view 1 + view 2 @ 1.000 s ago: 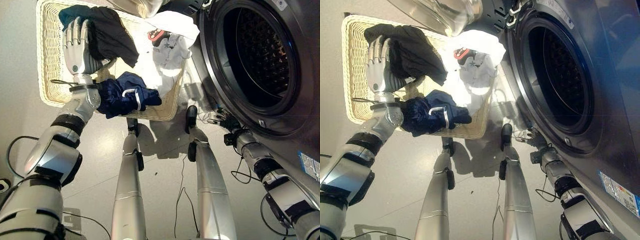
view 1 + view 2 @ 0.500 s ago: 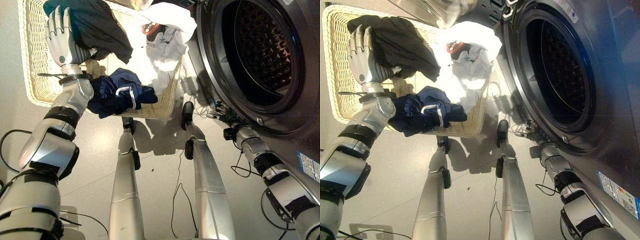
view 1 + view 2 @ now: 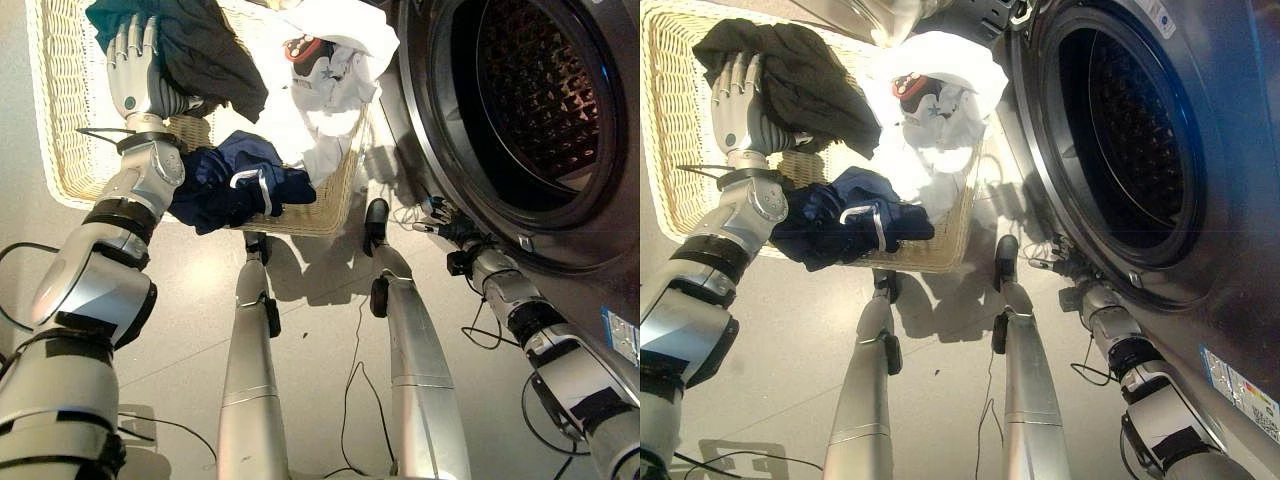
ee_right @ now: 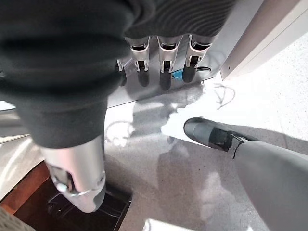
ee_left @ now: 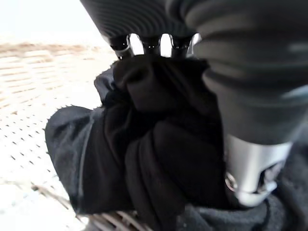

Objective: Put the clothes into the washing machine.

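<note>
A black garment lies at the far end of the wicker basket. My left hand rests on its left edge with straight fingers, and the cloth bunches against the palm beside the thumb. A navy garment hangs over the basket's near rim, and white clothes are heaped at its right side. The washing machine's drum opening gapes at the right. My right hand hangs low by the machine's front, its fingers relaxed and holding nothing.
The machine's glass door stands swung out above the basket's far right corner. The basket sits on a pale floor close against the machine's left side.
The camera has shifted. My left hand has moved down on the black garment. The right hand has stayed by the machine's front.
</note>
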Tool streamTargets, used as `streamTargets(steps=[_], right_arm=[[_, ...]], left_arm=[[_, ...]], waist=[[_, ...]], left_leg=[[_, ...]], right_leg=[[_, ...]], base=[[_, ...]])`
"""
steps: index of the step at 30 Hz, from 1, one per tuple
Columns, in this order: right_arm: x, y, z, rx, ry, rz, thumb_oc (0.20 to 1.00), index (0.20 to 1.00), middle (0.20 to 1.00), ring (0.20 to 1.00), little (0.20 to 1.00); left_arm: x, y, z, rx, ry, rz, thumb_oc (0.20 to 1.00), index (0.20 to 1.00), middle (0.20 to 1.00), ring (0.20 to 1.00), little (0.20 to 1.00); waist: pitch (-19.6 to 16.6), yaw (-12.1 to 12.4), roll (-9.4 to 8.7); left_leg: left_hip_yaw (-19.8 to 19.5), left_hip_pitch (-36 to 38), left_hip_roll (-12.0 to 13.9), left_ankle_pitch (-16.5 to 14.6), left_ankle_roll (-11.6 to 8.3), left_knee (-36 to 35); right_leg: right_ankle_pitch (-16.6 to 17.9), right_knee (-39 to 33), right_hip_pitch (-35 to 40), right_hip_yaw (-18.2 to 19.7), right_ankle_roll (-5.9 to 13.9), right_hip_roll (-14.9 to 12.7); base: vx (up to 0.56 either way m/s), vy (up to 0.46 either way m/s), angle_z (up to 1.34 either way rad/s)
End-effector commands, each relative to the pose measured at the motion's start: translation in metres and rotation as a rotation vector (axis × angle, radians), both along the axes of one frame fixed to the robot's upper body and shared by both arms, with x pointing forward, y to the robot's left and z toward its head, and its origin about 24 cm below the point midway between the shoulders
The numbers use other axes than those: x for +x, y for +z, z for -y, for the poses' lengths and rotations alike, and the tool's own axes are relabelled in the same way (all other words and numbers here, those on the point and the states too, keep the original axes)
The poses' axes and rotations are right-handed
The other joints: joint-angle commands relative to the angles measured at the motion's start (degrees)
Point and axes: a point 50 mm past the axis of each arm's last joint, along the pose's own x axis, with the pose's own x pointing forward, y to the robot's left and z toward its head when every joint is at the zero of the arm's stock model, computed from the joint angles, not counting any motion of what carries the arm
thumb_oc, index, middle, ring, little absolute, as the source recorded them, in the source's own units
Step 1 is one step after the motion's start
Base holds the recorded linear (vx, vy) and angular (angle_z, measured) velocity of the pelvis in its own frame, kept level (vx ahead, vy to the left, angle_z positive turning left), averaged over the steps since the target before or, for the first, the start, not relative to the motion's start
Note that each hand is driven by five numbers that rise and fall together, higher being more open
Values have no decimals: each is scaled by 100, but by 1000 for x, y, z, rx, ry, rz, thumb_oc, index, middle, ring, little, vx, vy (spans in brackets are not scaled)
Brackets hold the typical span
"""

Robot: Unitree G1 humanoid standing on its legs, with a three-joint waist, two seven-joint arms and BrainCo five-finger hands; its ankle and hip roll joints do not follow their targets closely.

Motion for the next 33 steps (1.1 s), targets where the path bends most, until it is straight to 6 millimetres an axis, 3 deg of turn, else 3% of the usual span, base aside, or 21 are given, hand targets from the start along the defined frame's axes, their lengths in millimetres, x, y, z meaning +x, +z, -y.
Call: streamTargets(steps=[1, 4, 5, 6, 7, 17, 25, 28, 33], right_arm=[[-3, 3, 4, -6, 22, 30, 1000, 1000, 1000, 1000, 1000], [-3, 5, 4, -9, 22, 33, 1000, 1000, 1000, 1000, 1000], [-3, 6, 5, -11, 21, 35, 1000, 1000, 1000, 1000, 1000], [-3, 6, 6, -12, 21, 35, 1000, 1000, 1000, 1000, 1000], [-3, 6, 6, -12, 21, 36, 1000, 1000, 1000, 1000, 1000], [-2, 11, 3, 27, 35, 64, 1000, 1000, 1000, 1000, 1000], [-5, 30, -19, 267, 112, 189, 1000, 1000, 1000, 1000, 1000], [-13, 42, -34, 396, 165, 266, 1000, 1000, 1000, 1000, 1000], [-24, 61, -51, 493, 233, 366, 1000, 1000, 1000, 1000, 1000]], left_arm=[[2, -1, -8, -4, 26, -82, 1000, 1000, 1000, 1000, 1000], [3, -4, -7, 1, 30, -104, 1000, 1000, 1000, 1000, 1000], [4, -4, -7, 6, 40, -118, 743, 743, 743, 743, 743], [4, -4, -7, 7, 42, -122, 583, 583, 583, 583, 583], [5, -5, -7, 16, 52, -140, 200, 200, 200, 200, 200], [6, -13, -8, -23, 47, -174, 200, 200, 200, 200, 200], [-3, -17, -9, -344, -158, 53, 200, 200, 200, 200, 200], [-14, -17, 5, -496, -359, 235, 200, 200, 200, 200, 200], [-29, -25, 41, -534, -618, 365, 200, 200, 200, 200, 200]], waist=[[-119, 34, -190], [-119, 21, -182], [-119, 15, -171], [-119, 14, -169], [-119, 8, -158], [-119, 25, -115], [-119, 71, -121], [-119, 112, -114], [-119, 220, -84]], left_leg=[[-68, -194, -357, -286, 269, 530], [-46, -205, -354, -266, 266, 518], [-32, -209, -353, -257, 264, 512], [-30, -209, -353, -256, 264, 511], [-18, -212, -355, -250, 264, 512], [19, -149, -380, -211, 271, 438], [-8, 2, -384, -224, 254, 395], [-43, 42, -413, -236, 245, 371], [-116, 58, -471, -277, 291, 357]], right_leg=[[457, -460, 226, 94, 414, 386], [483, -471, 203, 96, 421, 378], [489, -472, 191, 104, 424, 375], [490, -472, 189, 105, 425, 374], [498, -469, 179, 109, 433, 369], [526, -506, 210, 91, 443, 347], [462, -468, 324, 59, 437, 342], [419, -450, 363, 29, 428, 329], [362, -375, 372, -20, 430, 309]], base=[[0, 0, 0], [0, 0, 0], [0, 0, 0], [0, 0, 0], [0, 0, 0], [0, 0, 0], [0, -4, 0], [1, -10, 0], [3, -35, 1]])
